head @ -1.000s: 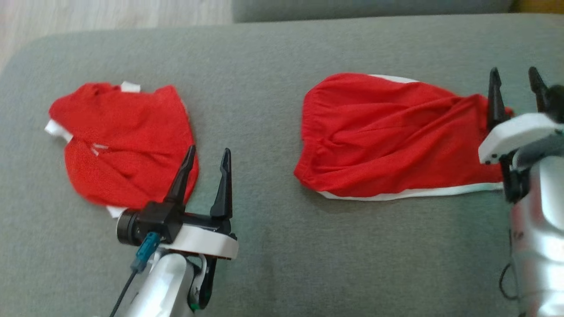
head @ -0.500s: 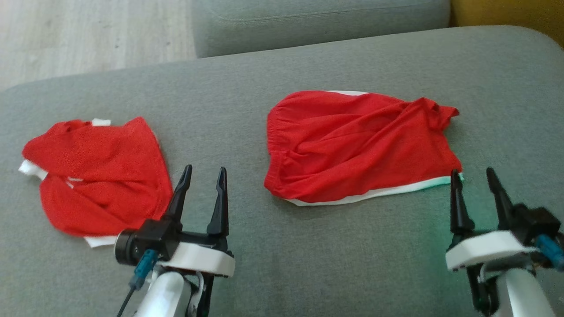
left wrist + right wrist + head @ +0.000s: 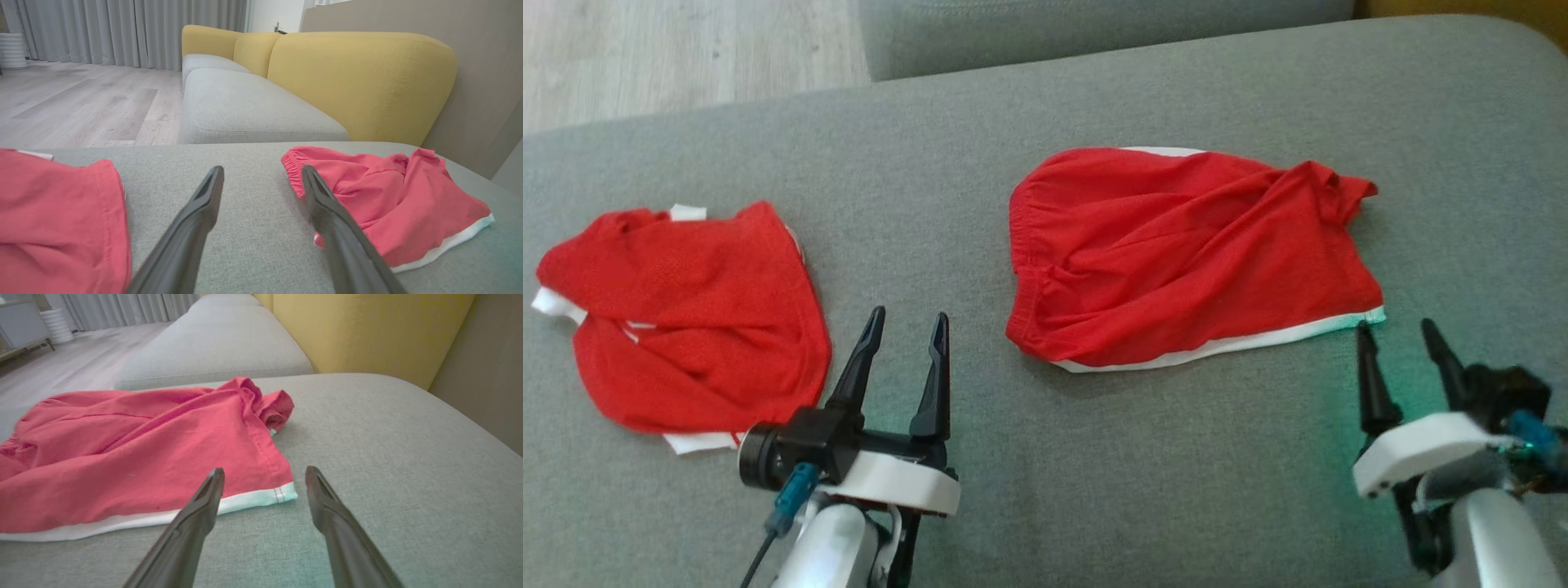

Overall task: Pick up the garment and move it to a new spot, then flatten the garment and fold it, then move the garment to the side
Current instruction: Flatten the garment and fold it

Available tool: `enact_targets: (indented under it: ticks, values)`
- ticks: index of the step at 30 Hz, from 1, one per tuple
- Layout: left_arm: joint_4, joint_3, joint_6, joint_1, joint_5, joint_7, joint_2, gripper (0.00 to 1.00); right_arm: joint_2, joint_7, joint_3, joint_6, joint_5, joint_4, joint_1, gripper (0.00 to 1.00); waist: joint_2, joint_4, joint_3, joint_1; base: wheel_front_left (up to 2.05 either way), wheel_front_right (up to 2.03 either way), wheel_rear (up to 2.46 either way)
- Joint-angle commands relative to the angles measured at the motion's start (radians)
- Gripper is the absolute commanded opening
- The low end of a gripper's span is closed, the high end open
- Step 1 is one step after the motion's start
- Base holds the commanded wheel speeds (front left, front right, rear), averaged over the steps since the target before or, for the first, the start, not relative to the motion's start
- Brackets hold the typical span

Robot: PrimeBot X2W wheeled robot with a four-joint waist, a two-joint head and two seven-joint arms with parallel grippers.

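Red shorts with a white hem (image 3: 1192,253) lie spread and wrinkled on the grey cushion (image 3: 1094,474), the elastic waistband at the left and a bunched corner at the far right. My right gripper (image 3: 1395,327) is open just short of the hem's right end; in the right wrist view the gripper (image 3: 265,470) points at that white corner of the shorts (image 3: 135,453). My left gripper (image 3: 908,317) is open and empty over bare cushion between the two garments. In the left wrist view this gripper (image 3: 262,169) has the shorts (image 3: 388,208) to its right.
A second red garment with white patches (image 3: 686,318) lies crumpled on the cushion's left part, close to my left fingers. Beyond the cushion are another grey seat (image 3: 245,110), a yellow backrest (image 3: 359,77) and wooden floor (image 3: 645,49) at the far left.
My right gripper has drawn back from the shorts' far right corner to the near side by the hem. The shorts lie loose. The head camera has shifted; the left arm has barely moved.
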State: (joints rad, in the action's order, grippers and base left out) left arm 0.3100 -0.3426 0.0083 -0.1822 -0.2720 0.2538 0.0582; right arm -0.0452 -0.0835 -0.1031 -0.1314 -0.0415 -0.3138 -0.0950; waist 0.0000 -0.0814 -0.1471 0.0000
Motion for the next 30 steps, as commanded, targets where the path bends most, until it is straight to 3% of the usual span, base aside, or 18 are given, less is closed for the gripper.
enact_targets:
  ticks: [1,11,25,26,27,28,30]
  values:
    - [-0.026,0.032,-0.003,-0.044,0.007,0.008,0.003,1.0,-0.005,0.014,0.006,0.001,0.007,0.022,-0.05,1.0,0.0,0.006,-0.01,0.0,0.0,0.0,0.0]
    - [-0.017,0.023,-0.013,-0.072,0.022,0.008,0.005,1.0,-0.005,0.138,-0.127,0.001,0.037,-0.147,-0.172,1.0,0.0,0.04,-0.056,0.0,0.0,0.0,0.0]
    - [-0.014,0.021,-0.015,-0.085,0.026,0.008,0.005,1.0,-0.005,0.137,-0.141,0.001,0.093,-0.269,-0.246,1.0,0.0,0.058,-0.081,0.0,0.0,0.0,0.0]
    - [-0.013,0.022,-0.014,-0.085,0.026,0.008,0.005,1.0,-0.005,0.136,-0.14,0.001,0.097,-0.275,-0.25,0.76,0.0,0.058,-0.08,0.0,0.0,0.0,0.0]
    - [-0.012,0.022,-0.013,-0.085,0.026,0.008,0.005,1.0,-0.005,0.134,-0.137,0.001,0.103,-0.279,-0.253,0.38,0.0,0.057,-0.079,0.0,0.0,0.0,0.0]
    - [-0.011,0.023,-0.012,-0.084,0.026,0.008,0.006,1.0,-0.005,0.13,-0.137,0.001,0.111,-0.282,-0.256,0.06,0.0,0.055,-0.077,0.0,0.0,0.0,0.0]
    - [-0.007,0.023,-0.011,-0.081,0.026,0.008,0.007,1.0,-0.005,0.116,-0.142,0.001,0.123,-0.281,-0.259,0.0,0.0,0.051,-0.071,0.0,0.0,0.0,0.0]
